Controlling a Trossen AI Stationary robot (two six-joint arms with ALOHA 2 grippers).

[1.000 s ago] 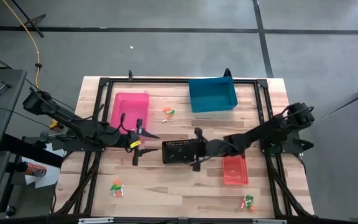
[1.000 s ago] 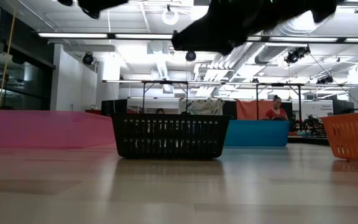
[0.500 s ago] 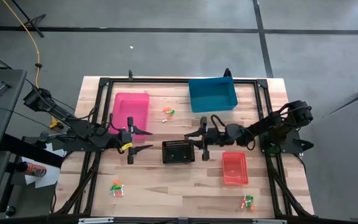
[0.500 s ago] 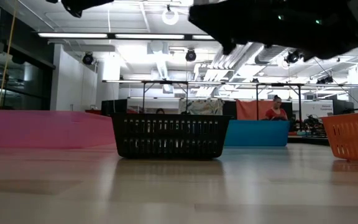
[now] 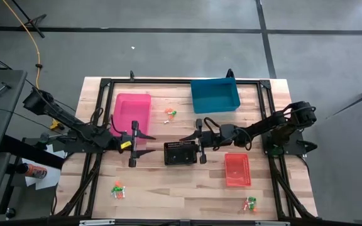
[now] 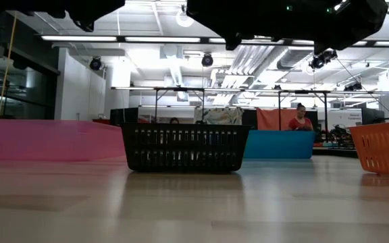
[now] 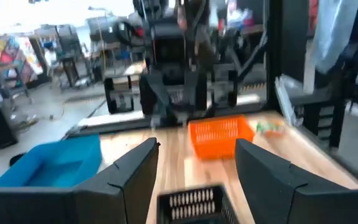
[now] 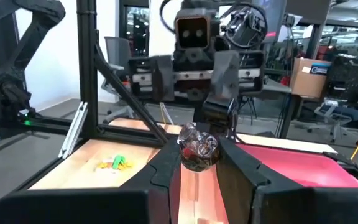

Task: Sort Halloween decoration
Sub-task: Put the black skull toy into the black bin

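Observation:
My right gripper [image 8: 197,158] is shut on one small dark glossy trinket [image 8: 197,148] of the Halloween decoration. It hovers by the right end of the black basket [image 5: 180,152] and points level toward the table's left. My left gripper [image 7: 197,152] faces it from the basket's left side [image 5: 144,142], open and holding nothing. Small heaps of orange, green and white trinkets [image 5: 170,113] lie on the table between the pink and blue bins, near the front left [image 5: 118,189] and near the front right [image 5: 251,203]. My right gripper pinches the glossy trinket [image 8: 199,163] between its two fingers. The fingers come level from the table's right. The trinket stands up above the fingers, lifted clear of the table.
A pink bin [image 5: 132,112] stands at the back left and a blue bin [image 5: 214,95] at the back middle. A red-orange basket [image 5: 237,170] sits at the front right. Black frame rails run along the table's edges [image 5: 168,80]. A person shows far off in the room [image 6: 300,120].
My right gripper has risen from above the black basket, tipped from slanting down to level and drawn back toward the basket's right end, staying shut on the trinket. My left gripper has tipped a little, still open.

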